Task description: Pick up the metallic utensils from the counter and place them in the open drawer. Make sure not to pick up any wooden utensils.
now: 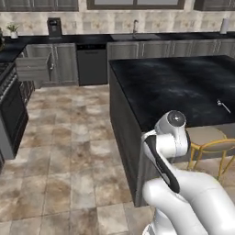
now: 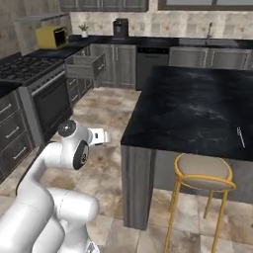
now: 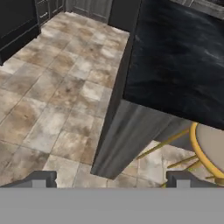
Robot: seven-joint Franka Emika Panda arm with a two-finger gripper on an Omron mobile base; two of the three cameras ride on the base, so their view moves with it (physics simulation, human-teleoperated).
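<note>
The counter [image 1: 174, 87] [image 2: 192, 108] is a black stone island. One slim silver metallic utensil [image 1: 223, 106] [image 2: 240, 137] lies near its right front edge; it is too small for me to tell its kind. The wooden utensils are out of view. The open drawer [image 1: 33, 68] [image 2: 85, 66] juts from the grey cabinets at the far left, across the tiled floor. My gripper [image 3: 111, 180] hangs open and empty over the floor, off the counter's near left corner [image 3: 183, 65]. My fingertips [image 3: 43, 179] stand wide apart.
A yellow-legged stool [image 1: 206, 137] [image 2: 202, 170] [image 3: 212, 148] stands at the island's front. A black stove [image 1: 9, 101] [image 2: 29, 69] is on the left, a dishwasher [image 1: 92, 64] [image 2: 150, 62] at the back. Tiled floor [image 1: 69, 151] lies open between island and cabinets.
</note>
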